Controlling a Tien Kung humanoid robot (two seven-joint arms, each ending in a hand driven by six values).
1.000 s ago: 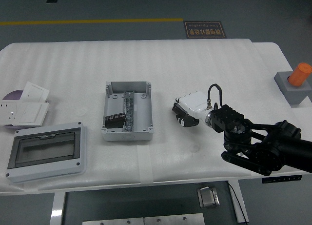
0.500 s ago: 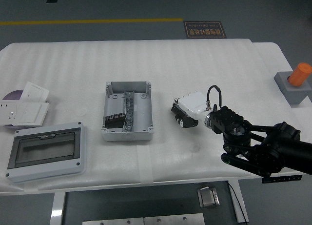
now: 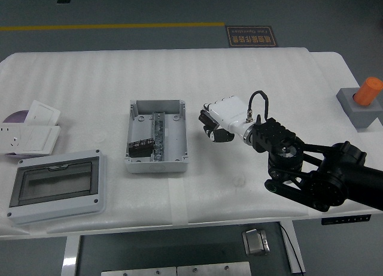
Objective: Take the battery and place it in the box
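A short black piece is seen lying inside the box (image 3: 157, 136), in its lower left part, beside a dark ribbed rail that runs down the box's middle. The box is an open grey plastic enclosure, rectangular, with rounded screw bosses at its corners and a smooth pale rim.

The right hand (image 3: 216, 124) is held just to the right of the box, near its upper right corner and apart from it. The battery is held in the hand's fingers, outside the box. The hand's back is a glossy white shell; its black fingers (image 3: 210, 132) are curled under and the battery, a dark cylinder, is seen gripped in them. A thin black cable loops above the wrist, and the arm behind it is built of black jointed links.

The table (image 3: 239, 78) is covered with a white, faintly ribbed foam sheet. At the front left a grey rectangular cover with a smoked transparent window (image 3: 57, 184) is laid flat. Behind it, at the left edge, white socket plates (image 3: 31, 132) are stacked loosely. At the far right a grey block holding an orange cylinder (image 3: 361, 102) is set at the table's edge.
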